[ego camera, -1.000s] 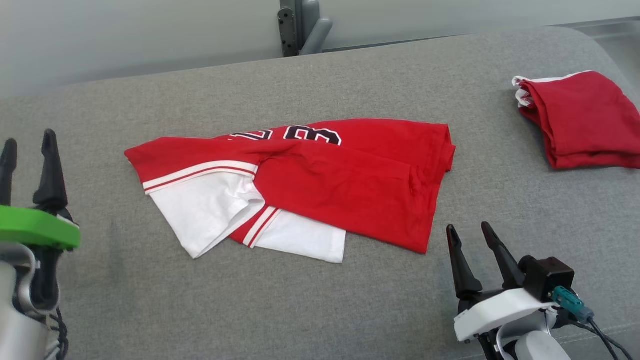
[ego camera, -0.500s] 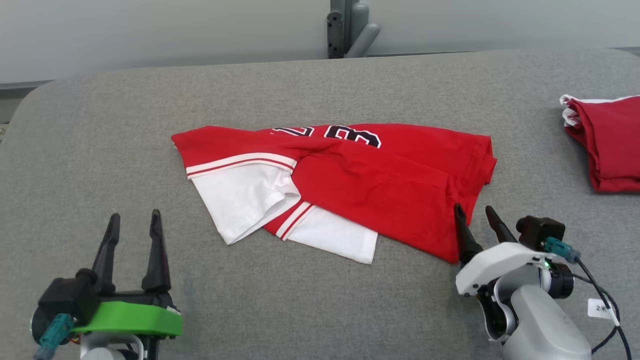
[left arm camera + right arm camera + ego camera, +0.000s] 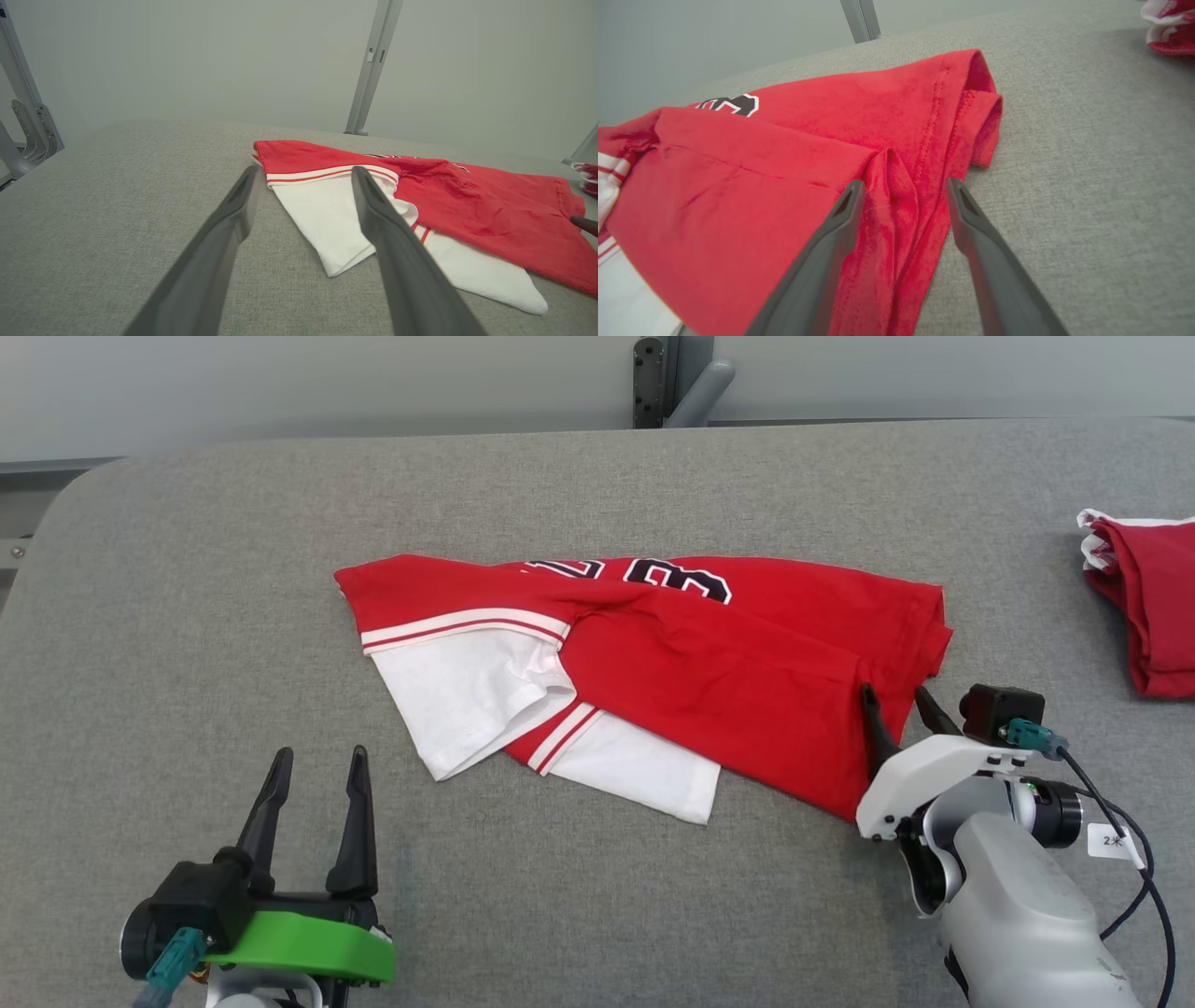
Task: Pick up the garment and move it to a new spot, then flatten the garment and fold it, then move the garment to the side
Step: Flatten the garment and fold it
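right gripper [image 3: 906, 184], fingers apart, straddles a raised fold — edge of the red garment [image 3: 784, 149].

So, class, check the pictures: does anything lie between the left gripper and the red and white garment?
Nothing visible does. Bare grey surface separates the left gripper from the white sleeve of the garment. The right gripper, open, straddles a fold at the garment's edge.

- Two garments: one red-and-white jersey [image 3: 653, 663], and one folded red garment [image 3: 1153, 607] to the jersey's right.
- Two grippers: the left gripper [image 3: 320, 753] in front of the jersey's white part, the right gripper [image 3: 893, 691] at the jersey's right edge.
- Four dark fingers [image 3: 355, 821], two on each gripper.
- One grey tabletop [image 3: 597, 485] beneath the jersey.
- One metal post [image 3: 653, 383] beyond the jersey.
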You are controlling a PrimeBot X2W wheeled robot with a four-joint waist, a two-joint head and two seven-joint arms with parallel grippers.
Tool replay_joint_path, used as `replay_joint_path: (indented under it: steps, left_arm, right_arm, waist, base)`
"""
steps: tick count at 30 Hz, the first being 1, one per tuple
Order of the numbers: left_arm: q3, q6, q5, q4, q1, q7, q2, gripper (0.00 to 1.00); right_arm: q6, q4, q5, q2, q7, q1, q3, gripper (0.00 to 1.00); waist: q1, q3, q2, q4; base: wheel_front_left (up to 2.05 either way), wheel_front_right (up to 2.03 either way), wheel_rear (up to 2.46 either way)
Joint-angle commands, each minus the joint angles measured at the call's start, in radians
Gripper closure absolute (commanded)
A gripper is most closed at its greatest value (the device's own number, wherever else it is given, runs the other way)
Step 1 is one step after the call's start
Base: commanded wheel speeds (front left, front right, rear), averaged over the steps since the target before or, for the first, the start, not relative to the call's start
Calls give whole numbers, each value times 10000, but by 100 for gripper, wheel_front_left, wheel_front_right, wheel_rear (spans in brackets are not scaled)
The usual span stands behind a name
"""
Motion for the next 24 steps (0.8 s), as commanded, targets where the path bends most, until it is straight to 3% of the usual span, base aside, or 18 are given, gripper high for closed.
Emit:
replay_joint_path:
  steps: [1, 3, 9, 13, 16, 21, 22, 24]
  left_arm:
    - [-29, -47, 49, 0, 122, -22, 26, 0]
    - [-65, -48, 16, -19, 101, -22, 90, 0]
    - [-105, -45, -39, -25, 24, -22, 145, 0]
    - [-157, -46, -66, 9, -34, -23, 134, 0]
    - [-211, -46, -90, 22, -35, -23, 103, 0]
    - [-294, -47, -109, 75, 92, -23, 70, 0]
    - [-309, -47, -127, 93, 127, -23, 61, 0]
    - [-317, -47, -128, 111, 179, -23, 52, 0]
  right_arm:
    - [-8, 118, -52, -32, -31, -76, -29, 35]
    - [-8, 267, 24, -33, -31, -139, 81, 49]
    - [-8, 594, 111, -32, -31, -216, 385, 62]
    - [-8, 848, 144, -32, -31, -287, 499, 44]
    - [-8, 932, 179, -32, -31, -295, 597, 42]
    - [-8, 1050, 84, -33, -31, -212, 670, 54]
    - [-8, 1095, 66, -32, -31, -190, 681, 60]
    - [-8, 1206, 40, -32, -31, -155, 717, 80]
  waist:
    - [0, 10, 0, 8]
    - [0, 21, 0, 5]
    - [0, 12, 0, -12]
    - [0, -35, 0, 21]
    - [0, -86, 0, 72]
    - [0, -224, 0, 176]
    - [0, -261, 0, 201]
    - [0, -332, 0, 242]
  base:
    - [0, 0, 0]
    - [0, 0, 0]
    - [0, 0, 0]
    - [0, 0, 0]
    - [0, 0, 0]
    - [0, 0, 0]
    - [0, 0, 0]
    - [0, 0, 0]
